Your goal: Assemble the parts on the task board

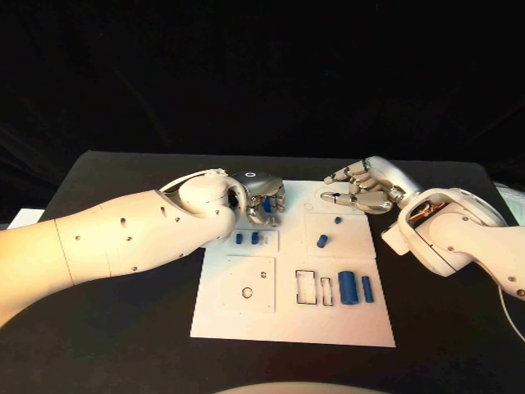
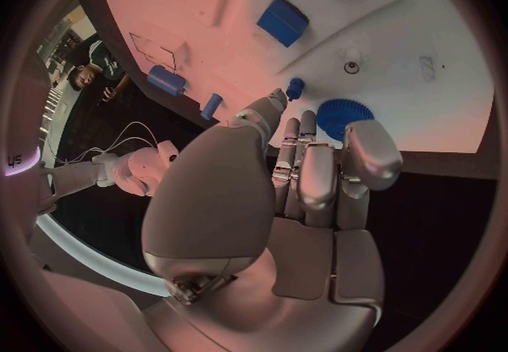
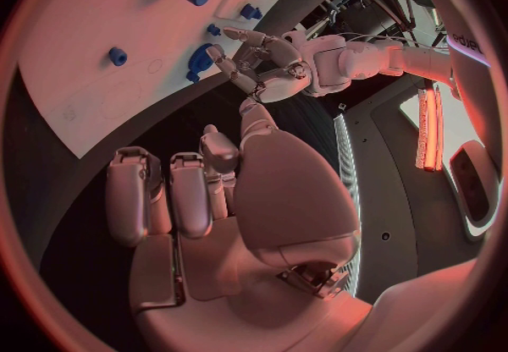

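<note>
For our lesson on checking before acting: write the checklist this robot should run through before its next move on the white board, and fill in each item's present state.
1. Left robot hand is over the far end of the task board: ok.
2. Left robot hand has a part in its grip: cannot tell; its fingers curl beside a blue toothed disc.
3. Right robot hand is free: ok, it holds nothing, fingers curled over the board's far right corner.
4. Loose cylinders near the slots are clear of both hands: ok.
5. Two small blue blocks sit in their panel: ok.
</note>
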You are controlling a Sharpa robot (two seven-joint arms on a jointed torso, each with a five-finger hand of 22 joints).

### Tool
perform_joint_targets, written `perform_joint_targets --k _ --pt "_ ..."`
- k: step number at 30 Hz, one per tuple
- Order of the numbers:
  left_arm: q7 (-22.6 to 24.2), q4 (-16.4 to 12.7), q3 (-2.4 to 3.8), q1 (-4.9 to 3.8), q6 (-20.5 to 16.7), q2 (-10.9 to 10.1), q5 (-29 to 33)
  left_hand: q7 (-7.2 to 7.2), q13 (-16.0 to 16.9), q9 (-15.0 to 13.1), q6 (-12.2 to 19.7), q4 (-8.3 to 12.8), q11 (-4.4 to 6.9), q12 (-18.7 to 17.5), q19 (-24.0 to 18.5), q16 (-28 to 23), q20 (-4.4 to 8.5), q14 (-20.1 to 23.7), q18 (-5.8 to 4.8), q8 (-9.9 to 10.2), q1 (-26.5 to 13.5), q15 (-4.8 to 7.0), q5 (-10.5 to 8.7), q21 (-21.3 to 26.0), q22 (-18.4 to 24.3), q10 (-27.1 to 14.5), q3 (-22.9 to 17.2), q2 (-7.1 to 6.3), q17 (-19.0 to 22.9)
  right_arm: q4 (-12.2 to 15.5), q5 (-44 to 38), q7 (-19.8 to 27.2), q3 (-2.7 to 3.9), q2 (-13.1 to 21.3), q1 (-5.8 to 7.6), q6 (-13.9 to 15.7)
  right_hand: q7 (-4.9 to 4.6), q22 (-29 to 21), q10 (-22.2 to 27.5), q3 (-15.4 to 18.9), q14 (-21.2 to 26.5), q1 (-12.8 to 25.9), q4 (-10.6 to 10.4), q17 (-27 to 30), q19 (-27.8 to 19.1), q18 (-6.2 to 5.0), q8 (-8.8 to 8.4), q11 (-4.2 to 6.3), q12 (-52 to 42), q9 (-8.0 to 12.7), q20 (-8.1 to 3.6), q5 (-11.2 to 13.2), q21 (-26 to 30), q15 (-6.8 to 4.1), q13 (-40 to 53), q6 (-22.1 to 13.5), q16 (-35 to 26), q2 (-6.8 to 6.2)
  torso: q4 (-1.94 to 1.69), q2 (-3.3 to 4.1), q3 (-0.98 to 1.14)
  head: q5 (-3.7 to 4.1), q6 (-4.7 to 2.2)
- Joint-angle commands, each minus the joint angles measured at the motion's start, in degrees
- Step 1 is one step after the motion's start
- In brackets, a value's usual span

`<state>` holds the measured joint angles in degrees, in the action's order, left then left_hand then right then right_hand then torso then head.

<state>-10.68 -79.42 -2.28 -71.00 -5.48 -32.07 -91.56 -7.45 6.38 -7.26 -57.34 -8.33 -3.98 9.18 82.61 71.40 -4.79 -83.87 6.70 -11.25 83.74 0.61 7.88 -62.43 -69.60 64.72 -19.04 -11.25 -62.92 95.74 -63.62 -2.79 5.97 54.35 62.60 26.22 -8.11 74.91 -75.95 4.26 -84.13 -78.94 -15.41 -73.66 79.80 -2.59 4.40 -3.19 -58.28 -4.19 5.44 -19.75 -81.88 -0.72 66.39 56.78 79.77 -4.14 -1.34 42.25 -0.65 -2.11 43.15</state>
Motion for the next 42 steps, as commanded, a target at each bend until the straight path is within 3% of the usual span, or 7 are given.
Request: perform_joint_targets --k 1,34,42 --pt "-0.8 0.5 0.03 0.14 3.5 0.5 -2.0 0.06 -0.2 0.1 -0.5 -0.1 -0.08 -0.3 0.4 -0.2 -0.02 -2.2 -1.12 0.2 -0.4 0.32 -0.27 -0.5 -0.3 0.6 -0.2 0.28 0.2 0.1 -0.2 0.3 0.00 -0.1 -0.04 -0.6 0.08 0.7 0.4 0.2 -2.5 0.3 0.0 0.0 -0.5 -0.89 -0.10 0.15 0.4 0.0 -0.12 -0.4 0.2 -0.37 0.0 0.3 -0.3 0.33 -0.03 0.01 -0.01 0.01 0.02" --pt "-0.5 3.1 0.07 1.22 5.4 2.3 -1.9 0.63 -1.9 0.9 -5.6 2.2 0.76 -3.0 0.8 0.9 0.55 -1.7 -1.64 1.6 1.0 1.02 -0.45 -4.0 -3.7 6.2 -6.2 2.08 2.6 0.1 -0.2 0.3 0.00 -0.2 -0.04 -0.8 0.08 0.7 0.4 0.2 -2.5 0.2 0.0 0.0 -0.5 -0.89 -0.09 0.15 0.3 0.0 -0.13 -0.5 0.2 -0.38 0.0 0.3 -0.3 0.42 -0.09 -0.05 0.06 0.19 0.02" --pt "-0.9 2.9 0.29 1.47 1.6 1.8 -1.7 0.48 -1.9 0.8 -7.6 4.0 0.98 -3.6 1.2 1.2 0.78 -1.6 -1.93 1.6 1.4 1.20 -0.40 -5.5 -5.0 8.3 -8.5 2.76 3.5 0.1 -0.2 0.4 0.00 -0.2 -0.04 -0.8 0.08 0.7 0.4 0.2 -2.5 0.2 0.0 0.0 -0.5 -0.89 -0.09 0.15 0.3 0.0 -0.13 -0.5 0.2 -0.38 0.0 0.3 -0.3 0.42 -0.07 -0.09 0.03 0.18 -0.14"
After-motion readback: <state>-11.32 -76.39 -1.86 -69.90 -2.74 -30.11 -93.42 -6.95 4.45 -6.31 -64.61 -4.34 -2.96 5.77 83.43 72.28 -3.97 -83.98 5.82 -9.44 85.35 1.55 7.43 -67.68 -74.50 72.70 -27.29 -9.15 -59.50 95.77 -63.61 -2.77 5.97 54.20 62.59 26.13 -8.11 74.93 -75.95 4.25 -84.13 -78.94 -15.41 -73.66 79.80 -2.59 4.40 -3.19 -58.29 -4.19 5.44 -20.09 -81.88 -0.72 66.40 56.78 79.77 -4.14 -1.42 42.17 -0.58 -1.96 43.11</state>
